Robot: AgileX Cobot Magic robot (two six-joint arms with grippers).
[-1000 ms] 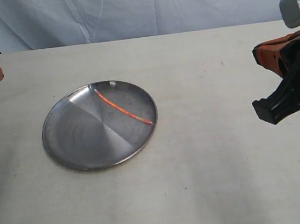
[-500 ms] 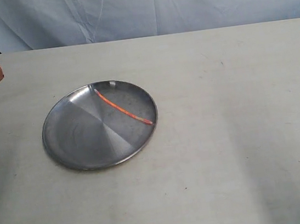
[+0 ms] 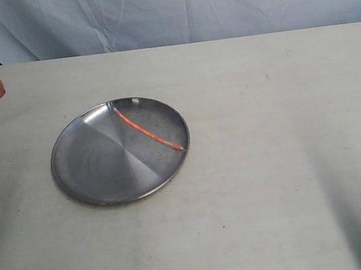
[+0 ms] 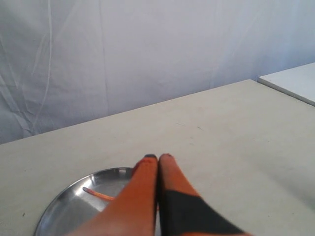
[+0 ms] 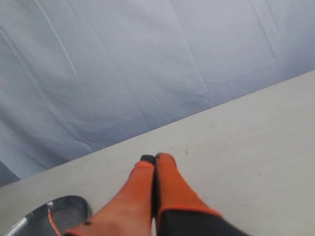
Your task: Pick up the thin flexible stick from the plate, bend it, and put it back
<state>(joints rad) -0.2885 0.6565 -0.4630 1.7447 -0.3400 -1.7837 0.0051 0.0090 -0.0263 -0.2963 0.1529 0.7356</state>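
Stick (image 3: 148, 130) lies slightly curved across the plate (image 3: 92, 170) at two o'clock. Both tools (image 4: 157, 157) (image 5: 154, 158) closed, empty, clear. Task appears complete; nothing further required.

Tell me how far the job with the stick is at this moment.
The stick lies in the plate, with a slight curve. Nothing is in hand: the left pincer and the right pincer are both shut, empty and away from it. These views cannot settle whether the bending is finished or not begun.

No readable text, labels, brands or numbers on any surface in view.
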